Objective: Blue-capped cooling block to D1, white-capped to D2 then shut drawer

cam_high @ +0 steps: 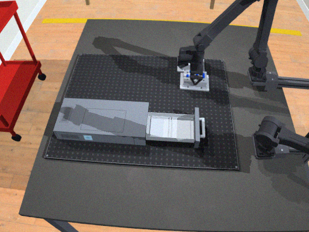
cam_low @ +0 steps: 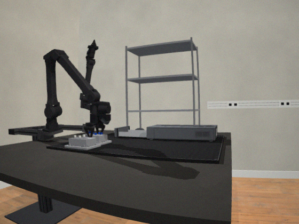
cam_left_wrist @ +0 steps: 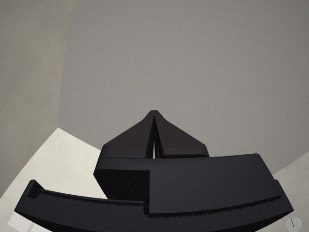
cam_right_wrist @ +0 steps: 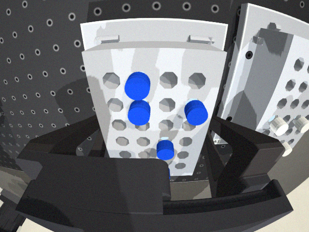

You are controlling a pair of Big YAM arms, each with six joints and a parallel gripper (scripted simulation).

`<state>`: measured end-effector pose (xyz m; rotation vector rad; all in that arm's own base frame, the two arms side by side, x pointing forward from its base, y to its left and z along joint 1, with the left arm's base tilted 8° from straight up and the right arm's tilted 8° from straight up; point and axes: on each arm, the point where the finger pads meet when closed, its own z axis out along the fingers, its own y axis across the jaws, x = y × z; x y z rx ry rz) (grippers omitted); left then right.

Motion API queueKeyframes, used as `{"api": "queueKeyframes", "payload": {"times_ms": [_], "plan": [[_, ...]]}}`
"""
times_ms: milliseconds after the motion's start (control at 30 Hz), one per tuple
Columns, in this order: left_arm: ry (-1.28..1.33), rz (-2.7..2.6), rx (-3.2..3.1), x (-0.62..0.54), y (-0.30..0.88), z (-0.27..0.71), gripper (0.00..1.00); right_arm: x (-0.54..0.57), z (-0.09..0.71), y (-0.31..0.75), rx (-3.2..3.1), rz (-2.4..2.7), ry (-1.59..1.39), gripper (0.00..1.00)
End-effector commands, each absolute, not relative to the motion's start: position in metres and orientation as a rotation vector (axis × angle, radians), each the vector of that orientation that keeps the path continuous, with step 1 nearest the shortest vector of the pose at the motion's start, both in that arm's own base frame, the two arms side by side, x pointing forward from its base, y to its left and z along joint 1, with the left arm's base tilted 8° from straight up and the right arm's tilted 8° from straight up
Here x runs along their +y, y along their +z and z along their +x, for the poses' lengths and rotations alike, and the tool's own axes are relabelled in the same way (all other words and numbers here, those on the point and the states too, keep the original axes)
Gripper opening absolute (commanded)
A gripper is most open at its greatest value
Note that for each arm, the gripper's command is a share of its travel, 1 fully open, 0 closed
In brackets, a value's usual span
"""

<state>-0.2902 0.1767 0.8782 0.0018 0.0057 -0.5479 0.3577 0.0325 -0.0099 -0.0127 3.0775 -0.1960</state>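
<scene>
The block with blue-capped tubes (cam_high: 187, 82) (cam_low: 102, 138) (cam_right_wrist: 154, 60) is at the D1 plate (cam_high: 194, 88) (cam_right_wrist: 154, 31); two locators show past its far end. Whether it rests fully down is unclear. My right gripper (cam_low: 94, 134) (cam_right_wrist: 154, 115) is shut on this block, with a finger along each long side. The white-capped block (cam_low: 81, 142) (cam_right_wrist: 296, 47) sits on the D2 plate (cam_right_wrist: 254, 22), level in the exterior view. The drawer (cam_high: 196, 127) (cam_low: 122, 132) of the cooler COLD (cam_high: 138, 116) (cam_low: 181, 133) stands open with no block inside. My left gripper (cam_low: 94, 41) (cam_left_wrist: 153, 115) is shut and empty, raised high.
The dark perforated board (cam_high: 124, 154) carries the cooler and both slots. The drawer handle (cam_high: 202, 127) sticks out toward the arm bases. The white-capped tubes (cam_right_wrist: 279, 127) stand close beside my right gripper's outer finger. A red cart (cam_high: 19, 83) and a grey shelf (cam_low: 163, 77) stand beyond the table.
</scene>
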Motion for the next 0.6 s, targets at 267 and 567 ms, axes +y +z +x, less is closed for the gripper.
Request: {"api": "queueKeyframes", "payload": {"times_ms": [267,567], "plan": [[-0.540,0.012,0.039,0.1629,0.8861,-0.2721,0.00,0.0369,0.3952,0.0122,2.996,-0.023,-0.174,0.00],[-0.540,0.012,0.039,0.1629,0.8861,-0.2721,0.00,0.0371,0.3964,0.0167,2.984,-0.021,-0.171,0.00]]}}
